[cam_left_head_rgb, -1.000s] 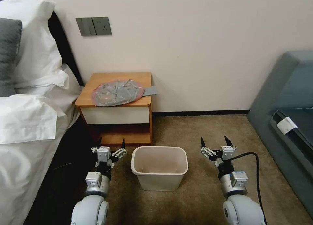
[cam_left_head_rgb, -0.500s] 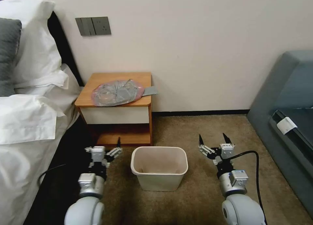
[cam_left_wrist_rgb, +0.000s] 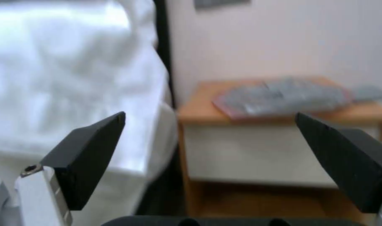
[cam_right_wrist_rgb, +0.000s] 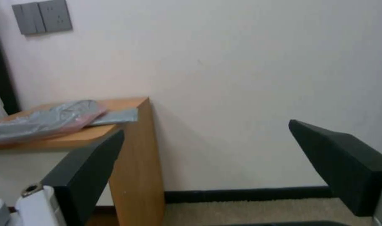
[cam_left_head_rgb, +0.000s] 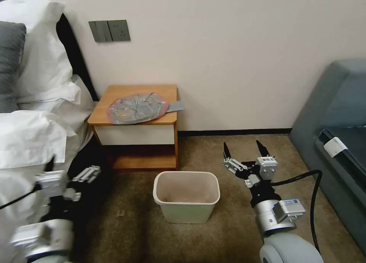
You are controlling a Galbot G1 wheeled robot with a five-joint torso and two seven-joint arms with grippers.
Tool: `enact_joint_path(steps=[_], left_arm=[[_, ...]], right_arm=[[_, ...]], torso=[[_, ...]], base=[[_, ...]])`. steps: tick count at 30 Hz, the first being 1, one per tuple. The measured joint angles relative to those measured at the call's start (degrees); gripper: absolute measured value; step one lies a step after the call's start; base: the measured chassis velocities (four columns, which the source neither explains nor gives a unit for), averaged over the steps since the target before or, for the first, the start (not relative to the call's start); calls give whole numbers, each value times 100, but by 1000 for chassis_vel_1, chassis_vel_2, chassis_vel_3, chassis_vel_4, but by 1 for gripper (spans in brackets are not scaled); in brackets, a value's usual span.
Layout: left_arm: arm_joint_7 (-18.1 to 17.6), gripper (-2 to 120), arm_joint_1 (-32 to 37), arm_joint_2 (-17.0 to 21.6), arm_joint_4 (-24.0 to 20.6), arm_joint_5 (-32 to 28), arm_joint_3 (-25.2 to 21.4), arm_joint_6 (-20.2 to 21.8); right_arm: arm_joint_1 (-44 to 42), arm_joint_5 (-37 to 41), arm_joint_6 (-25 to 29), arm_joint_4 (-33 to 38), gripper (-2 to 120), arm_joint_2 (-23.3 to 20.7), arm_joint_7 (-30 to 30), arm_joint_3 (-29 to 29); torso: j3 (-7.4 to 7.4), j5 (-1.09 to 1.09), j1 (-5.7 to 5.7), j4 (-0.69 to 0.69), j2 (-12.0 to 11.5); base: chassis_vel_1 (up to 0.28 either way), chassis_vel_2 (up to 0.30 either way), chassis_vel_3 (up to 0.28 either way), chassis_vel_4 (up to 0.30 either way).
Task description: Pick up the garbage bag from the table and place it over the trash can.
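The garbage bag (cam_left_head_rgb: 137,108) lies flat and crumpled on the table (cam_left_head_rgb: 114,90), grey film with a pink-red rim; a grey strip of it sticks out past the right edge. It also shows in the wrist views as the bag (cam_left_wrist_rgb: 283,97) and the bag (cam_right_wrist_rgb: 44,121). The trash can (cam_left_head_rgb: 187,174) stands upright on the carpet in front of the table. My left gripper (cam_left_head_rgb: 68,168) is open, raised beside the bed, left of the trash can. My right gripper (cam_left_head_rgb: 242,146) is open, raised to the right of the trash can. Both are well short of the bag.
A bed with white sheets and pillows (cam_left_head_rgb: 34,133) borders the table on the left. A grey sofa (cam_left_head_rgb: 335,133) stands at the right. A black cable (cam_left_head_rgb: 312,202) trails from my right arm. Open carpet lies between the trash can and the wall.
My left arm has swung out to the left toward the bed. My right gripper has moved forward and up, toward the wall. Bag and trash can have stayed put.
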Motion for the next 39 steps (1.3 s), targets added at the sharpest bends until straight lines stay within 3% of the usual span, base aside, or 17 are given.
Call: enact_joint_path(steps=[4, 13, 19, 20, 23, 24, 32, 33, 34, 35, 37, 39], left_arm=[[137, 100, 20, 298, 98, -217, 0, 100], [2, 100, -278, 750, 418, -370, 128, 44], [-158, 100, -287, 1010, 422, -429, 155, 63], [-158, 100, -287, 1010, 422, -429, 155, 63], [-198, 100, -248, 1120, 312, -526, 106, 178], [-198, 100, -248, 1120, 312, -526, 106, 178], [-245, 100, -157, 1057, 198, -567, 75, 265], [-245, 100, -157, 1057, 198, -567, 75, 265], [-241, 100, -146, 1004, 199, -544, 77, 265], [-241, 100, -146, 1004, 199, -544, 77, 265], [-232, 100, -132, 929, 204, -519, 80, 265], [-231, 100, -128, 908, 204, -519, 81, 263]], right_arm=[[8, 263, -15, -112, 100, -88, 93, 21], [194, 1047, 135, -330, 100, -309, 173, 47], [720, 2806, 61, -644, 100, -673, 272, 13], [720, 2806, 61, -644, 100, -673, 272, 13], [1447, 4148, -64, -1229, 100, -882, 464, -156], [1447, 4148, -64, -1229, 100, -882, 464, -156], [3536, 7028, -509, -2605, 100, -759, 857, -347], [3536, 7028, -509, -2605, 100, -759, 857, -347], [3812, 7637, -635, -2902, 100, -703, 871, -348], [3812, 7637, -635, -2902, 100, -703, 871, -348], [4220, 8595, -870, -3423, 100, -644, 837, -322], [4378, 8988, -942, -3659, 100, -635, 780, -311]], torso=[[1, -5, 0, -2, 0], [1, -4, 0, -2, 0], [1, -5, 1, -3, 0], [1, -5, 1, -3, 0], [1, -3, 0, -3, 0], [1, -3, 0, -3, 0], [2, -5, 0, 0, 0], [2, -5, 0, 0, 0], [2, -4, 0, -1, -1], [2, -4, 0, -1, -1], [2, -4, 0, -1, 0], [2, -4, 0, -1, 0]], base=[[0, 0, 0, 0], [0, 0, 0, 0], [0, 0, 0, 0], [0, 0, 0, 0], [0, 0, 0, 0], [0, 0, 0, 0], [0, 0, 0, 0], [0, 0, 0, 0], [0, 0, 0, 0], [0, 0, 0, 0], [0, 0, 0, 0], [0, 0, 0, 0]])
